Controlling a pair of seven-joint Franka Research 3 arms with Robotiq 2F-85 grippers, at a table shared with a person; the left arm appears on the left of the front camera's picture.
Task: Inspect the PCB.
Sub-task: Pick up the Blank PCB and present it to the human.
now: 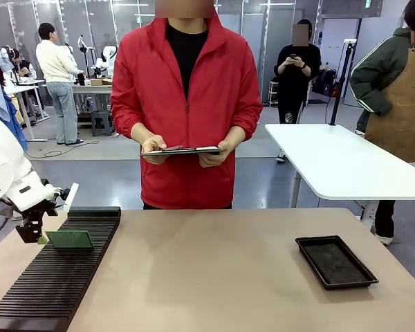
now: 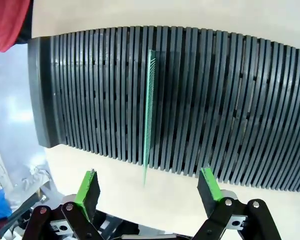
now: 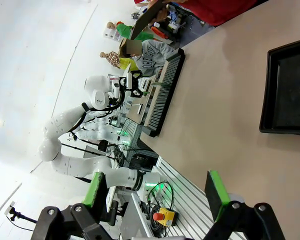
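PCB [image 1: 70,239] is standing on its long edge in a slot of the black slotted rack [image 1: 55,277], at the lower left of the front view and toward the rack's far end. Its green face is turned to the camera.

Left gripper [image 1: 36,235] is hanging just beside the board's left end, at the left edge of the frame. In the left wrist view the board [image 2: 150,110] is showing edge-on as a thin green line running down the middle of the rack [image 2: 230,100]. Its near end is poking out past the rack's lower rim. The left gripper [image 2: 148,186] is spread wide along the bottom of the frame. The green pads [image 2: 87,187] are sitting either side of that near end and apart from it, gripping nothing.

Right gripper [image 3: 156,192] is also gaping wide at the bottom of its own view, with nothing between the pads. It is hanging over the tan table [image 3: 215,125]. The black tray [image 3: 290,90] is lying at the right edge of that view, and the rack [image 3: 162,95] is well apart from it at upper centre.

In the front view the tray [image 1: 335,261] is lying at lower right on the table [image 1: 214,277]. A person [image 1: 187,97] in a red jacket is standing at top centre behind the table, holding a clipboard [image 1: 187,150] level at the waist.
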